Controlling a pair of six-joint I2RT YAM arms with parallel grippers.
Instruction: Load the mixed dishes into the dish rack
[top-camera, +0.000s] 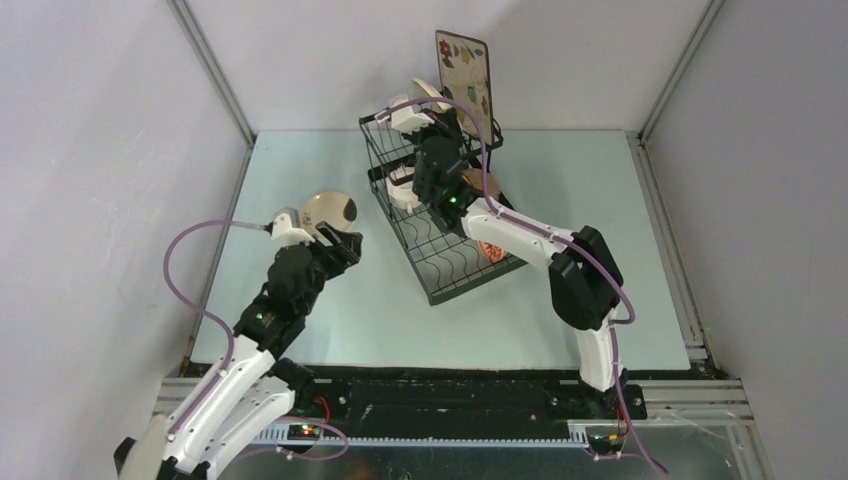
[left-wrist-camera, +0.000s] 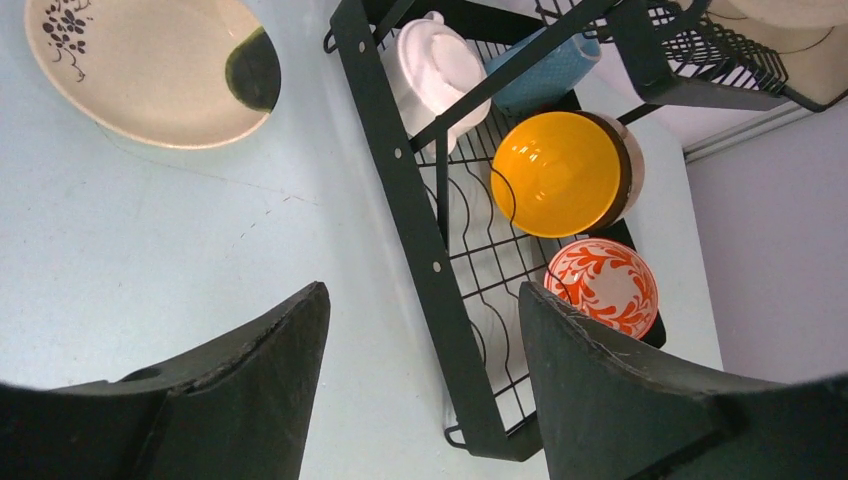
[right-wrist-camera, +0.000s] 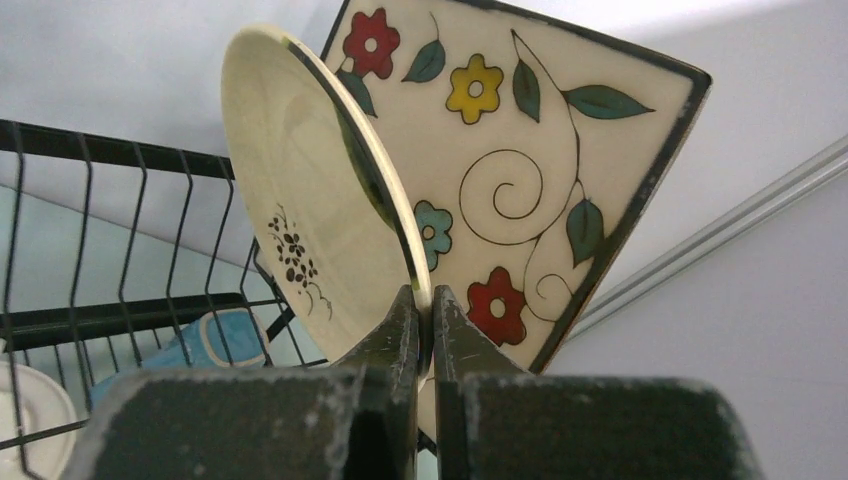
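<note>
Right gripper (right-wrist-camera: 425, 310) jaws pinch round plate (right-wrist-camera: 300, 200) by the rim, upright in rack (right-wrist-camera: 100, 148) basket, beside square plate (right-wrist-camera: 520, 170). Left gripper (left-wrist-camera: 422, 300) jaws spread above table (left-wrist-camera: 150, 260); second plate (left-wrist-camera: 150, 70) lies on it near rack.

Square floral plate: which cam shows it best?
Right wrist: the square floral plate fills much of the frame, flowers and dark rim sharp, behind the round plate clamped in the right end effector. Top external shows it small, upright at the dish rack's far end. Left wrist shows only cream edges, plate unclear.
</note>
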